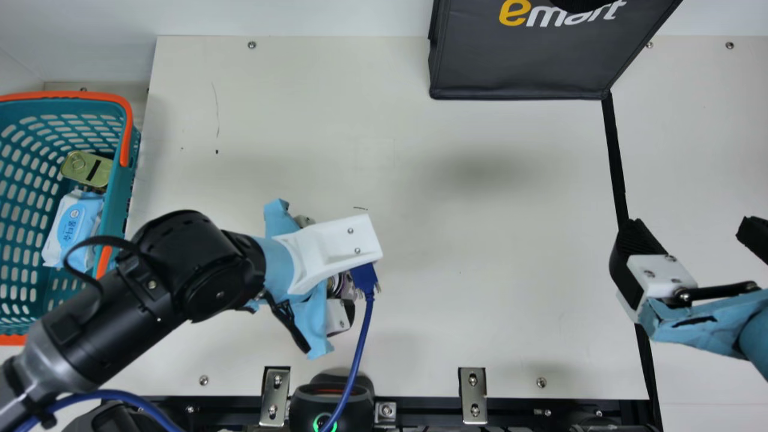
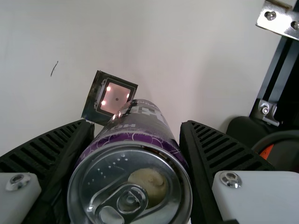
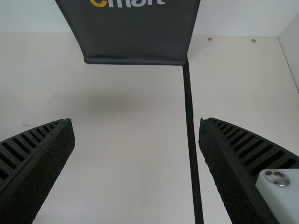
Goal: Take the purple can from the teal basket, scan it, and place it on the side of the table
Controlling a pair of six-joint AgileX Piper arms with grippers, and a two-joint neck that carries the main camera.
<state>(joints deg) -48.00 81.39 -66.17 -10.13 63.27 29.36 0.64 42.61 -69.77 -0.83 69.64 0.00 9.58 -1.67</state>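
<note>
Holding the purple can [image 1: 340, 287], the left gripper [image 1: 339, 317] is in the main view at the right of the teal basket [image 1: 122, 192]. The right gripper [image 1: 696, 231] is farther to the right. In the left wrist view, both fingers [image 2: 202, 163] are clenched on the can, its top facing the camera. In the right wrist view, the fingers are released, wide apart.

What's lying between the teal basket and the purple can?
In the main view, the left arm slants over cream tabletop between the teal basket and the purple can, held in the left hand.
</note>
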